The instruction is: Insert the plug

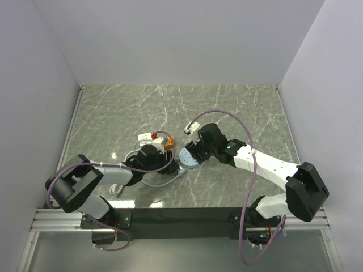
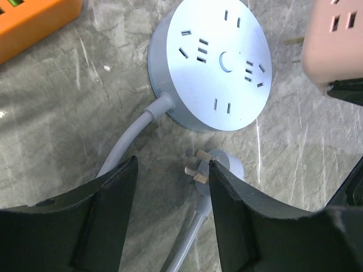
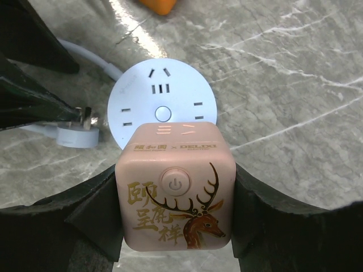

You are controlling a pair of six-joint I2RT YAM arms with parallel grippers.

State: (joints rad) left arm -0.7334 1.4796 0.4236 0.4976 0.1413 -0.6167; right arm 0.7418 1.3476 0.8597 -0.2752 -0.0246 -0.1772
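Note:
A round pale-blue socket disc (image 2: 212, 62) lies flat on the marble table, also in the right wrist view (image 3: 161, 96) and the top view (image 1: 189, 157). Its own grey plug (image 2: 224, 165) lies loose beside it, prongs bare. My right gripper (image 3: 176, 192) is shut on a pink cube adapter (image 3: 176, 187) with a deer print, held just above the disc's near edge. The cube's prongs show in the left wrist view (image 2: 292, 41). My left gripper (image 2: 172, 164) is open and empty, low over the table, its right finger (image 2: 227, 209) next to the grey plug.
An orange power strip (image 2: 34, 20) lies just left of the disc, also in the top view (image 1: 168, 143). A white socket block lies left of it. The disc's grey cable (image 2: 127, 144) runs under my left gripper. White walls enclose the table.

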